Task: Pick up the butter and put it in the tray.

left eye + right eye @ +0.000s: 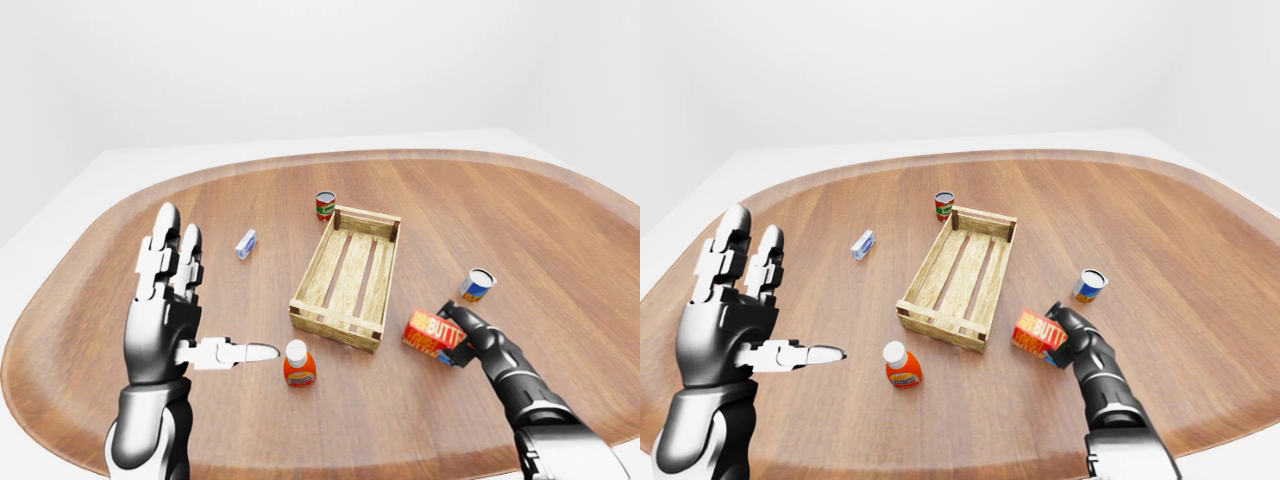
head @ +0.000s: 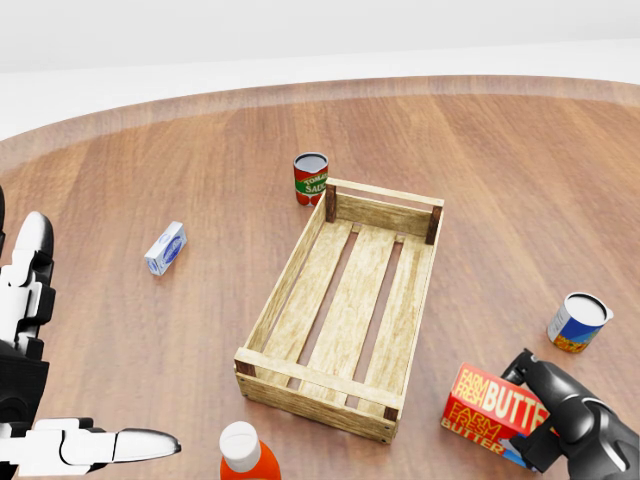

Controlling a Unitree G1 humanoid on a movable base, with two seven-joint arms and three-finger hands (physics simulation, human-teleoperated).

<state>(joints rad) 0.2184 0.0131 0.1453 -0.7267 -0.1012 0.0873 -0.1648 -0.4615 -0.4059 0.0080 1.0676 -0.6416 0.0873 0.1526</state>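
Butter [image 2: 492, 412]: we are seeing it tilted near the desk's [image 1: 560, 230] near edge, just right of the tray's [image 2: 300, 391] near corner.
Right robot hand [image 2: 560, 420]: we are gripping the butter box.
Left robot hand [image 1: 165, 310]: we are holding it released, fingers spread, above the desk's left side.

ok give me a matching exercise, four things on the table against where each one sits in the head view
Things:
1. butter box
2. red can
3. orange bottle
4. small white and blue box

Places:
A. bottom edge, below the tray's near left corner
B. left of the tray, alone
C. lower right, in the right hand's fingers
D. by the tray's top left corner

Pairs: 1-C, 2-D, 3-A, 4-B
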